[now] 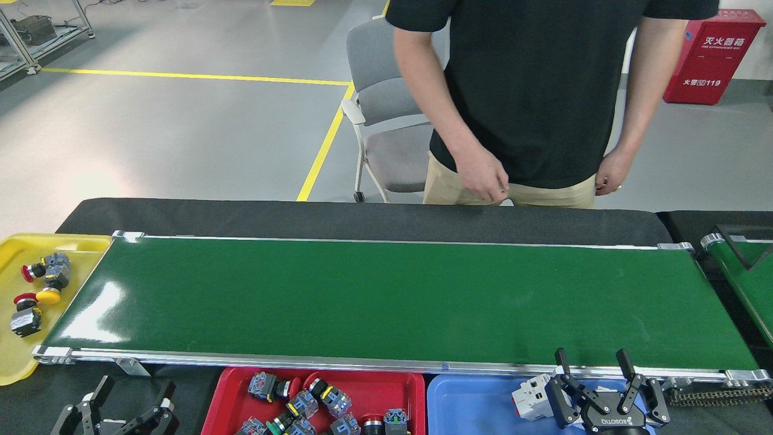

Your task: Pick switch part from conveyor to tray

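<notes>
The conveyor [386,296] runs across the middle of the head view, its dark-green belt bare and glossy between silver side rails. Along its near edge sit two trays: a red tray [416,386] crowded with push-button switch parts [302,402], and to its right a blue tray [465,402].

The robot's right gripper [595,362] hangs over the blue tray's right half, close to the conveyor's near rail, with its two black fingers spread apart and pointing up toward the belt. A white switch part [531,396] lies in the blue tray just to the left of this gripper, touching or almost touching the outer side of the left finger; it is beside the fingers, not between them, though the contact is hard to judge at this angle.

The left gripper [130,393] sits low at the bottom left over the black table [362,217], left of the red tray, its fingers apart and holding nothing.

A yellow tray [12,362] at the conveyor's left end holds a few red and yellow button parts [39,290]. Beyond the table a person [531,90] in a black shirt stands in front of a grey chair [380,103], hands [483,178] near the table's far edge. A shorter green belt [746,284] shows at the right.
</notes>
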`<state>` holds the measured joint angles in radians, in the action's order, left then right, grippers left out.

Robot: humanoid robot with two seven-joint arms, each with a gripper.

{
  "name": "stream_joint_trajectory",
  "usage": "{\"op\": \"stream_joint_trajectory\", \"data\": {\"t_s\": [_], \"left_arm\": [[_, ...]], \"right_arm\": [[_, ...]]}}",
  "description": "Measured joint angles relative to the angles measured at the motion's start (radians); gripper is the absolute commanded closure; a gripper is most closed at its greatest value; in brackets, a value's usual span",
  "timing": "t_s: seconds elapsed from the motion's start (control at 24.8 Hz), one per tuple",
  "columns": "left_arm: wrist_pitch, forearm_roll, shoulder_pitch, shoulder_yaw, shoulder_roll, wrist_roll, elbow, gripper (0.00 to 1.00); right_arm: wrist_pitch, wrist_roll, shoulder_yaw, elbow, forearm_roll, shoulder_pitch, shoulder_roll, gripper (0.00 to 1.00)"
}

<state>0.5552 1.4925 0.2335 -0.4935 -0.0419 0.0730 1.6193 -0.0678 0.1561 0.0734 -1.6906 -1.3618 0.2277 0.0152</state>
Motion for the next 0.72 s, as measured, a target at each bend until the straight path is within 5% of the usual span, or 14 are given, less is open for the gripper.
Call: {"op": "stream_joint_trajectory", "data": {"t_s": [0.72], "left_arm": [[-0.004, 0.0, -0.032, -0.011, -0.001, 0.0, -0.004, 0.0]], "right_arm": [[-0.003, 0.006, 0.043, -0.062, 0.005, 0.13, 0.002, 0.0]]}}
